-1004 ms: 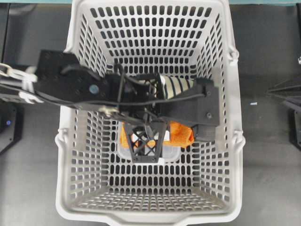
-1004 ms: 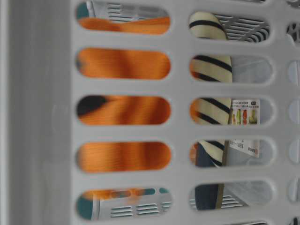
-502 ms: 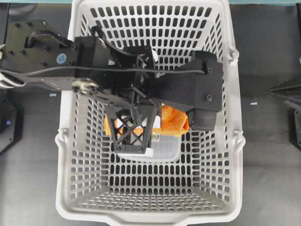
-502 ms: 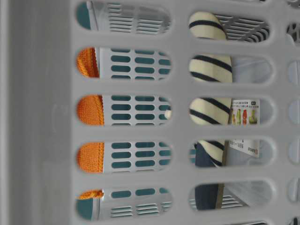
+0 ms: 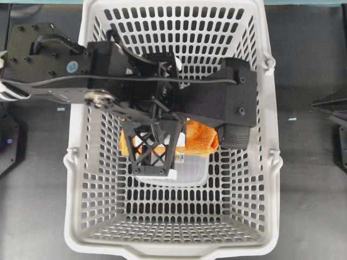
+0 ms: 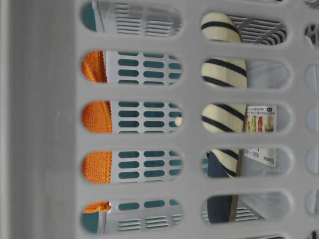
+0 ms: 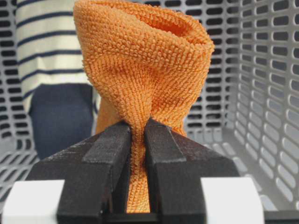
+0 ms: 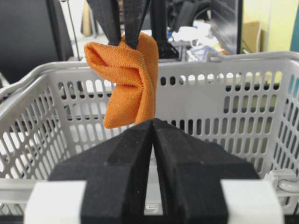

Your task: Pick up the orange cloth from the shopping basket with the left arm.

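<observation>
The orange cloth [image 7: 140,60] hangs bunched from my left gripper [image 7: 138,126], whose black jaws are shut on its upper part. In the right wrist view the two left fingers [image 8: 112,23] come down from above and pinch the orange cloth [image 8: 126,79], which dangles over the shopping basket [image 8: 224,58] with its top above the far rim. From overhead the left arm [image 5: 108,81] reaches across the shopping basket [image 5: 73,157], and the orange cloth [image 5: 198,138] shows beside the lattice finger. My right gripper [image 8: 153,122] is shut and empty outside the basket.
A cream-and-navy striped slipper [image 6: 222,74] lies in the basket behind the cloth, and the striped slipper [image 7: 46,42] also shows in the left wrist view. A clear labelled package [image 5: 187,170] rests on the basket floor. The perforated walls [image 7: 261,70] close in on all sides.
Over the last second the left arm rose with the cloth, lifting it off the basket floor. In the last half second almost nothing has moved.
</observation>
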`<state>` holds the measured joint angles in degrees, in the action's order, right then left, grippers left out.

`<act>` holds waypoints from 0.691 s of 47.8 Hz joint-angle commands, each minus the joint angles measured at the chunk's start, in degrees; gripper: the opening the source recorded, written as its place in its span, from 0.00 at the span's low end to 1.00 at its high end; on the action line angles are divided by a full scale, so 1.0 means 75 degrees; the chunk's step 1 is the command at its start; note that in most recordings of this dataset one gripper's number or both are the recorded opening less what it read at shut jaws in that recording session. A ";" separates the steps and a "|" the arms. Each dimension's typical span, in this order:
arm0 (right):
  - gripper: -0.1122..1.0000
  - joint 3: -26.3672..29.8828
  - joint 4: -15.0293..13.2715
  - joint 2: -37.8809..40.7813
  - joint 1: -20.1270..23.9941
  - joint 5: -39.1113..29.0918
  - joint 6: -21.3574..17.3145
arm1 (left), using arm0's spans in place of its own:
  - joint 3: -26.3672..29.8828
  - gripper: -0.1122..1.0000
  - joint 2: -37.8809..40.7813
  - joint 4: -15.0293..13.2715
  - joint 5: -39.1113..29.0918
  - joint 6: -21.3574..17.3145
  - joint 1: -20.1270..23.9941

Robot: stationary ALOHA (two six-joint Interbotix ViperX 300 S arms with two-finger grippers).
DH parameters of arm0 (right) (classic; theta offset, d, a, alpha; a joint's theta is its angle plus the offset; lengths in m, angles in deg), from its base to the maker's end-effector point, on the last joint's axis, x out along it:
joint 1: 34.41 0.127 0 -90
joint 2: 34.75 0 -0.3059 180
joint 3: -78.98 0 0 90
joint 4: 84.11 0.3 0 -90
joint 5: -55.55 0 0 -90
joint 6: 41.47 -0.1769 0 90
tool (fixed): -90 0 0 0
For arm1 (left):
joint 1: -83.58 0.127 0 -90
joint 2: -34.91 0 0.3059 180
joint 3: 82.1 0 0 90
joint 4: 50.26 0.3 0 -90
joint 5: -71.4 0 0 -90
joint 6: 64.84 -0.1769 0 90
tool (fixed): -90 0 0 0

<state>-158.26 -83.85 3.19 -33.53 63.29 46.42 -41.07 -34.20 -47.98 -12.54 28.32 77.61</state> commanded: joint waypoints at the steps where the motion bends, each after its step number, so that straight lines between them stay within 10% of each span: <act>1: 0.10 0.0094 0.0012 0.0047 0.0012 0.0035 0.0000 | 0.0129 0.15 -0.0105 0.0035 0.0012 0.0000 0.0000; 33: 0.10 0.0070 0.0023 0.0023 0.0070 0.0035 -0.0012 | 0.0023 0.15 -0.0094 0.0035 -0.0023 0.0012 0.0000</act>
<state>-158.26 -83.85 3.10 -33.35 63.20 46.42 -41.43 -34.11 -47.89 -12.89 28.32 77.61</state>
